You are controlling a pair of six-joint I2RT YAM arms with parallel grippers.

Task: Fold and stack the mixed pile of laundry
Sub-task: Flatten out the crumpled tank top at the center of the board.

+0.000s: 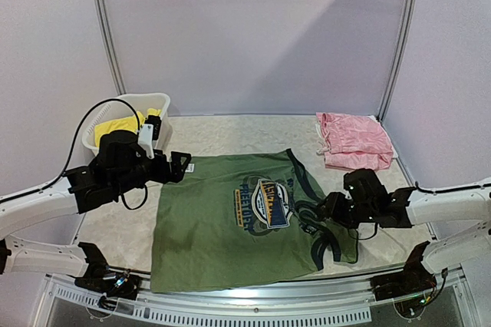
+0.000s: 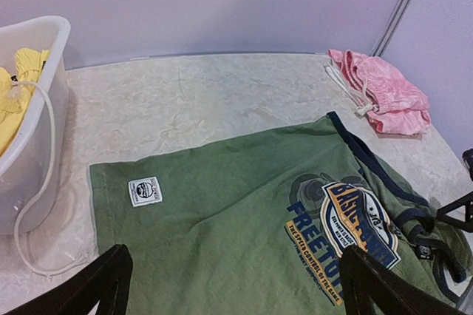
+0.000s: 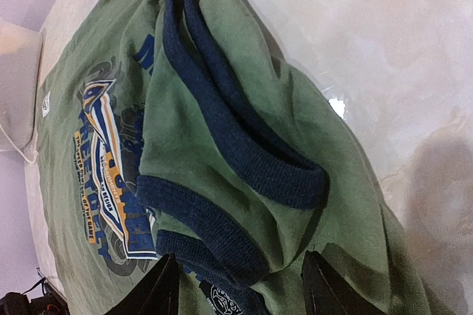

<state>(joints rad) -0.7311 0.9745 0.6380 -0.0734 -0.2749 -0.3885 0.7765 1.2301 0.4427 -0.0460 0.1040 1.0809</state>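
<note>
The olive-green tank top lies spread flat on the table, its round blue-orange graphic facing up. My left gripper hovers open over the top's far left corner; in the left wrist view the gripper has green cloth below it. My right gripper is at the navy-trimmed straps, where the cloth is bunched and folded over. Its jaws stand apart, one on each side of the folds. A pink garment lies at the back right. Yellow shorts sit in the basket.
A white plastic basket stands at the back left, beside my left arm. A white cable hangs down its side. Lilac walls enclose the table on three sides, and a metal rail runs along the near edge.
</note>
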